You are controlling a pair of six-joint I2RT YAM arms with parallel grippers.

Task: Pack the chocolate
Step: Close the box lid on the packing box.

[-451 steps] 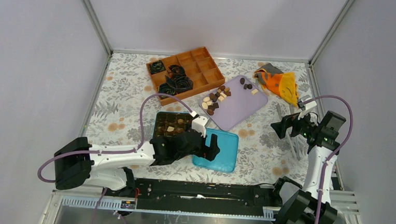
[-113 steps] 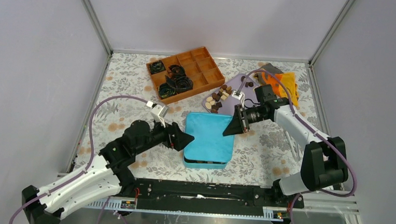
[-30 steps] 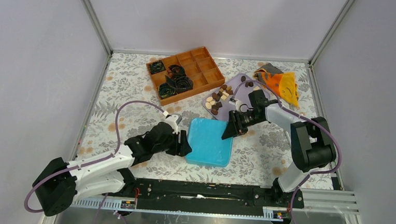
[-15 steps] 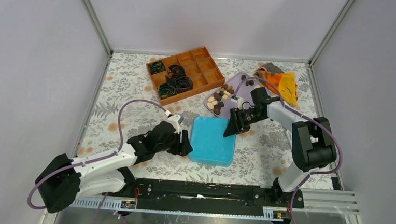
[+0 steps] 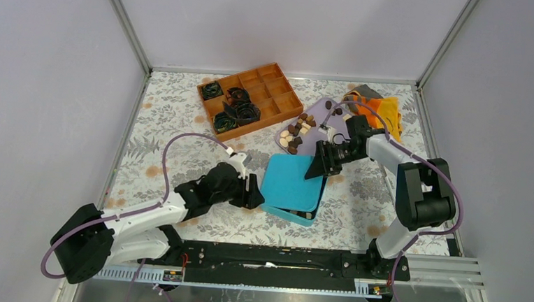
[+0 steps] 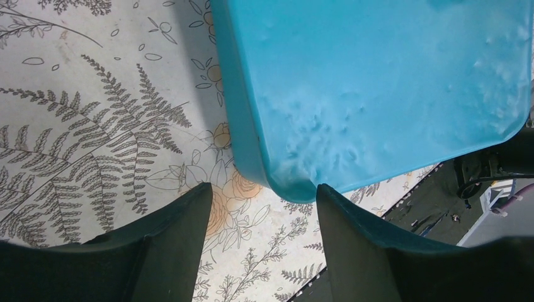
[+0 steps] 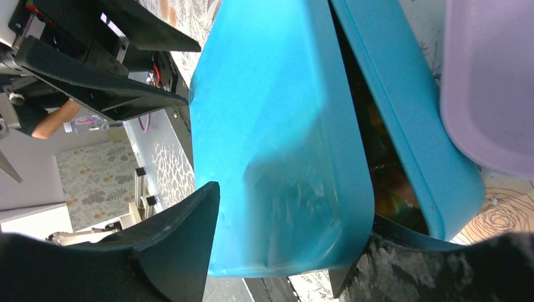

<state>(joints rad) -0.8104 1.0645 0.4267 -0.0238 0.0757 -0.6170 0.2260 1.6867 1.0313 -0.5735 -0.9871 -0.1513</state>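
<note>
Chocolate [image 5: 294,134] scatter, seemingly diagonal, far-rightward

Toward the middle of the counter's [image 5: 174,128] near edge we find a box [image 5: 308,214] with its lid [image 5: 289,182] lying askew on it. The left pincer [image 5: 255,192] is at the lid's left side, the right pincer [image 5: 317,169] at its far right corner. Behind sits a tray [image 5: 320,118] carrying chocolate [image 5: 294,135]; a divided case [image 5: 271,88] lies left of it, a cloth [image 5: 385,113] in the far right corner.

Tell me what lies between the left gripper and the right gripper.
A square teal plastic box, its lid askew; the top view shows it.
</note>
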